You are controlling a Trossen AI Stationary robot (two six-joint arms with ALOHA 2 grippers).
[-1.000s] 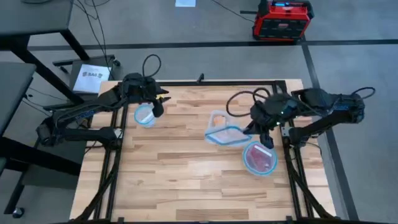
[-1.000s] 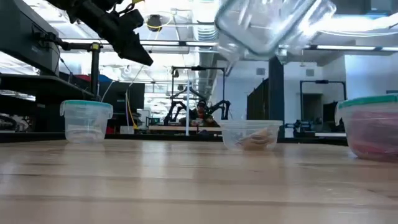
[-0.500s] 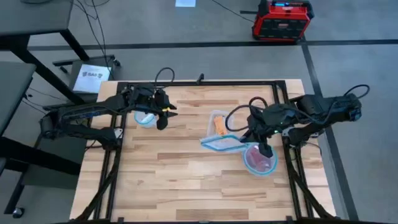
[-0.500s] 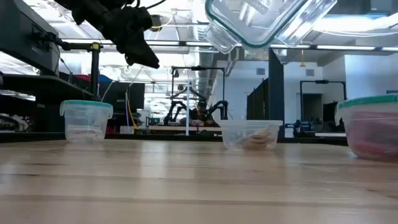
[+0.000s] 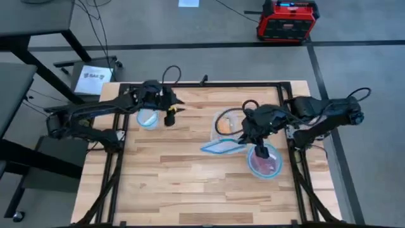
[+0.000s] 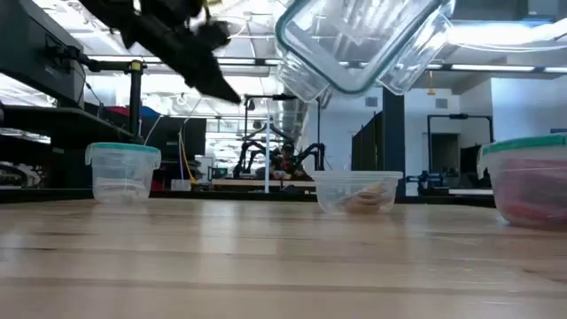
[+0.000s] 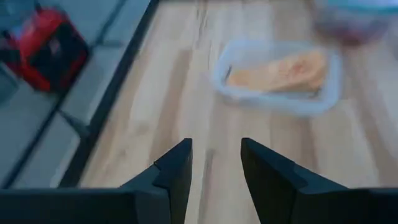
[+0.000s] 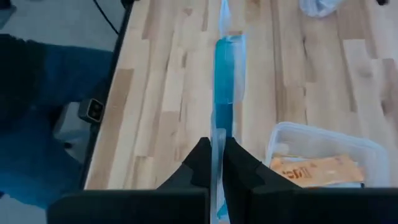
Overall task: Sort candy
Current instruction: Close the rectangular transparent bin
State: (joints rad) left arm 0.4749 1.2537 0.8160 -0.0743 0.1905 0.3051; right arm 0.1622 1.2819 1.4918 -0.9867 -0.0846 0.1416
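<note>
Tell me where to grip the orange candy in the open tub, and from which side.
Grip the orange candy across its narrow width, near mid-length, coming straight down from above. It lies flat inside the tub, whose walls block any approach from the side. The left gripper, jaws open, looks best placed. The right gripper holds the lid.

Light wooden plank tabletop (image 5: 190,171) framed by black rails. Three containers rested on it: small round clear tub (image 5: 147,118) at left rear, clear rectangular tub (image 5: 223,124) with orange candy (image 5: 226,126) at centre, round tub (image 5: 263,161) with red candy (image 5: 266,163) at right.
</note>
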